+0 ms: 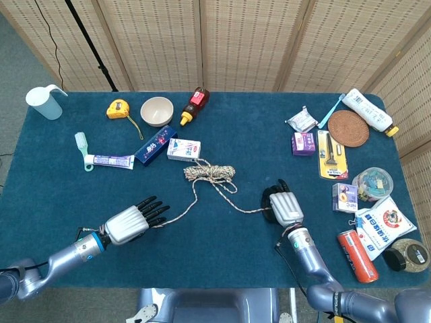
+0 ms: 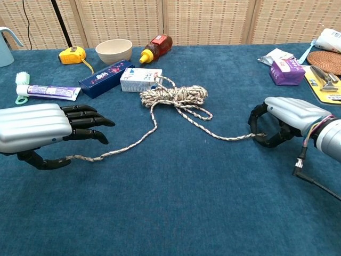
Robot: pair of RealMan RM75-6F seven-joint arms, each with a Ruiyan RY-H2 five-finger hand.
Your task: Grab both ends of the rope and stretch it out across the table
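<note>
A speckled white rope lies on the blue table (image 1: pixel 222 249), its coil (image 1: pixel 212 171) (image 2: pixel 173 96) near the middle and one strand running out to each side. My left hand (image 1: pixel 128 224) (image 2: pixel 37 128) hovers over the left rope end (image 2: pixel 72 158). Its fingers are stretched forward and its thumb is low beneath them, with the rope end lying loose in the gap. My right hand (image 1: pixel 283 205) (image 2: pixel 285 114) rests on the cloth, its fingers curled around the right rope end (image 2: pixel 258 136).
Behind the coil sit a white box (image 1: pixel 184 149), a blue box (image 1: pixel 155 145), toothpaste (image 1: pixel 111 161), a bowl (image 1: pixel 157 110) and a sauce bottle (image 1: pixel 195 104). A red can (image 1: pixel 356 254), packets and a jar crowd the right edge.
</note>
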